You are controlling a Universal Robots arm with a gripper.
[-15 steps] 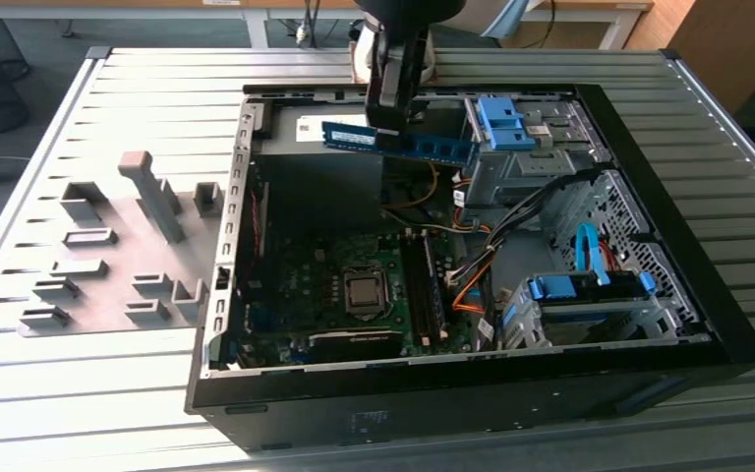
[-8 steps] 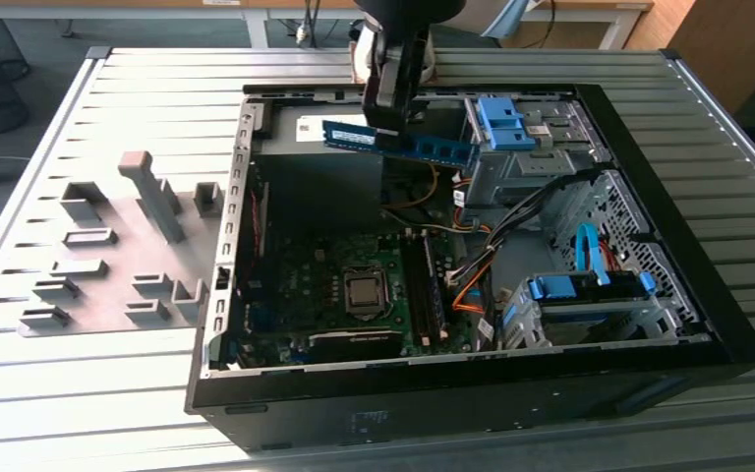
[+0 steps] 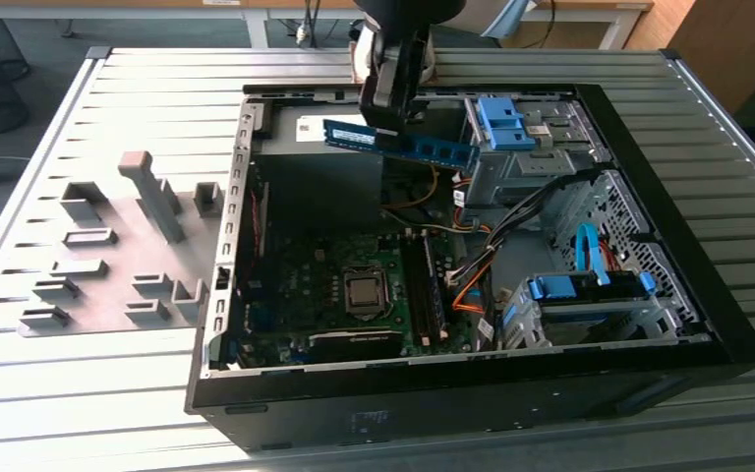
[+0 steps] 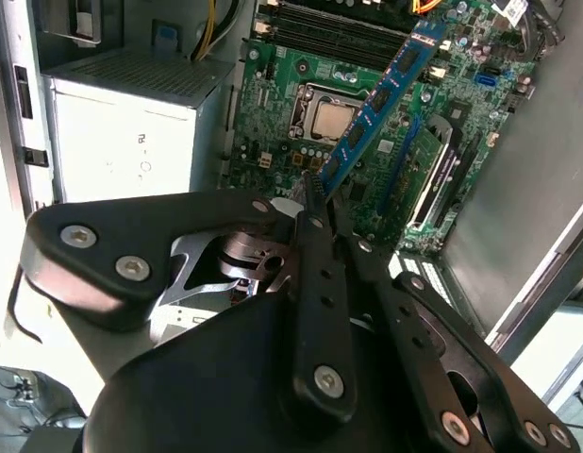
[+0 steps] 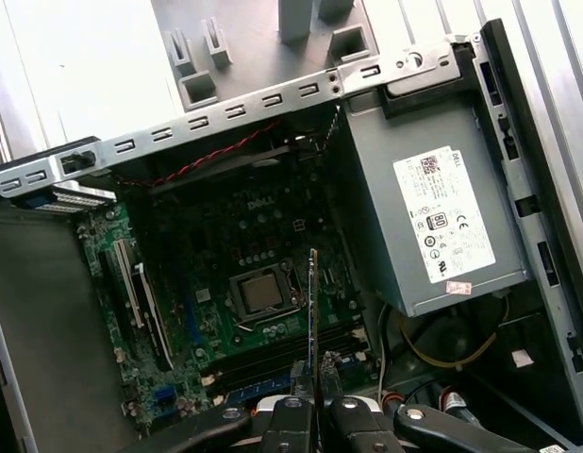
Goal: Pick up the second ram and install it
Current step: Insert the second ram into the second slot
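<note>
Your pincer [image 3: 391,120] grips the long, thin blue-green memory stick [image 3: 417,146] between its tips, above the open black computer case [image 3: 483,393].

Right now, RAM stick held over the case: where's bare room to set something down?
Bare slatted table: the exterior view's right of the computer case, and the near-left corner. Crowded: grey tray blocks on that view's left; cables and drive cages inside the case. The gripper grips the RAM stick.
</note>
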